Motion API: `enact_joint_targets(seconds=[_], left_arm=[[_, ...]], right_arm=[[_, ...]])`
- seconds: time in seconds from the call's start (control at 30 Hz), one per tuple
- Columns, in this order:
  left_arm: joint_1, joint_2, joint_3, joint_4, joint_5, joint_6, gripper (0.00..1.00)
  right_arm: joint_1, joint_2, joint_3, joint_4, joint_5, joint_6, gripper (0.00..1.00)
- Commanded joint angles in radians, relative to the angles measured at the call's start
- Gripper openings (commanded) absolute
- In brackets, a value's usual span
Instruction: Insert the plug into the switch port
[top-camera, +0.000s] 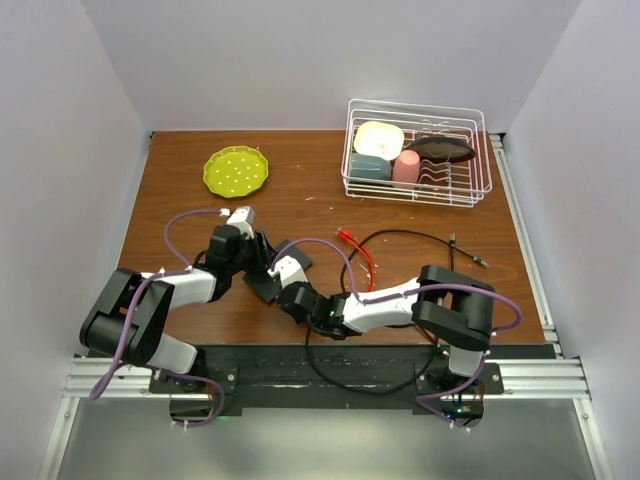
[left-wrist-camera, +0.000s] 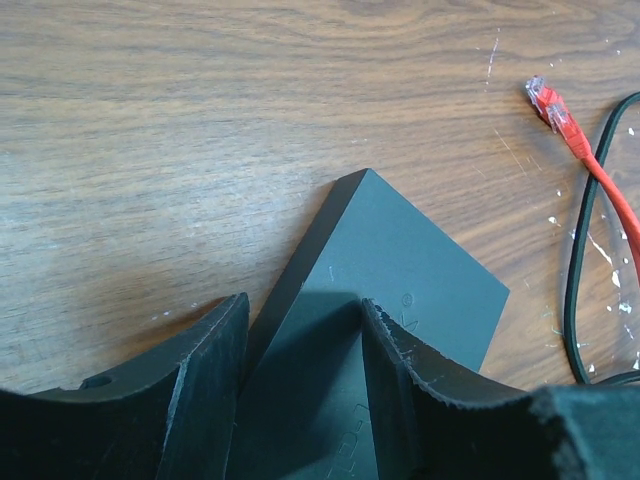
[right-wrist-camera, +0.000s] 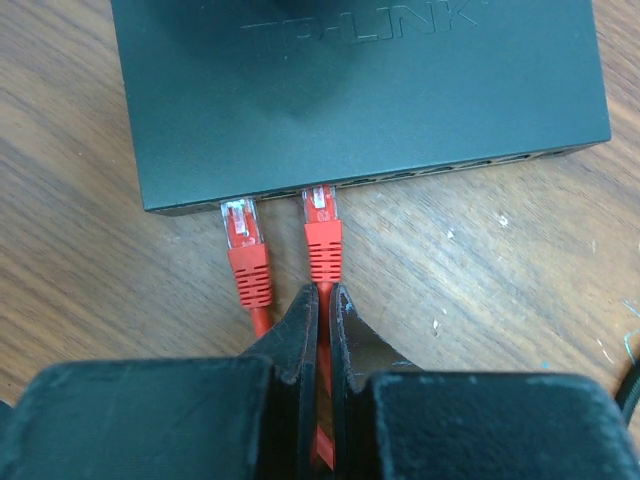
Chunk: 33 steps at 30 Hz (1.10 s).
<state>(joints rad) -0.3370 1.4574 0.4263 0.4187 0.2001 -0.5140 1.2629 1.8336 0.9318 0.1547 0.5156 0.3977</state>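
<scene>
The flat black switch (right-wrist-camera: 360, 90) lies on the wooden table, its row of ports facing my right gripper. My right gripper (right-wrist-camera: 325, 292) is shut on a red cable just behind its plug (right-wrist-camera: 320, 215), whose tip is at a port on the switch's near edge. A second red plug (right-wrist-camera: 243, 230) sits at the port to its left. My left gripper (left-wrist-camera: 303, 305) is open over the switch (left-wrist-camera: 400, 270), one finger (left-wrist-camera: 200, 370) beside its long edge, the other (left-wrist-camera: 420, 380) on its top. From above, both grippers, left (top-camera: 262, 258) and right (top-camera: 285, 290), meet at the switch (top-camera: 260, 287).
A loose red plug (left-wrist-camera: 550, 105) and a black cable (left-wrist-camera: 575, 300) lie right of the switch; the black cable (top-camera: 420, 235) loops across the table's middle. A yellow-green plate (top-camera: 236, 170) sits back left. A white dish rack (top-camera: 416, 103) with dishes stands back right.
</scene>
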Motion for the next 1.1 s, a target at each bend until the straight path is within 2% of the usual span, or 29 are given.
enact_joint_targets(seconds=[0.0,0.27,0.37,0.4,1.07], left_arm=[[-0.082,0.021,-0.063,-0.167,0.211,-0.081,0.20],[-0.099,0.047,-0.080,-0.138,0.229,-0.098,0.14],[-0.109,0.047,-0.092,-0.123,0.232,-0.112,0.07],[-0.112,0.052,-0.095,-0.120,0.236,-0.113,0.00],[-0.180,0.103,-0.135,-0.103,0.265,-0.167,0.00]], right_arm=[[-0.060,0.021,0.081,0.282,-0.048,-0.003,0.00],[-0.082,0.046,0.102,0.322,-0.055,-0.005,0.00],[-0.091,0.055,0.107,0.345,-0.055,-0.003,0.00],[-0.097,0.056,0.107,0.359,-0.055,-0.003,0.00],[-0.161,0.124,0.214,0.391,-0.040,-0.019,0.00]])
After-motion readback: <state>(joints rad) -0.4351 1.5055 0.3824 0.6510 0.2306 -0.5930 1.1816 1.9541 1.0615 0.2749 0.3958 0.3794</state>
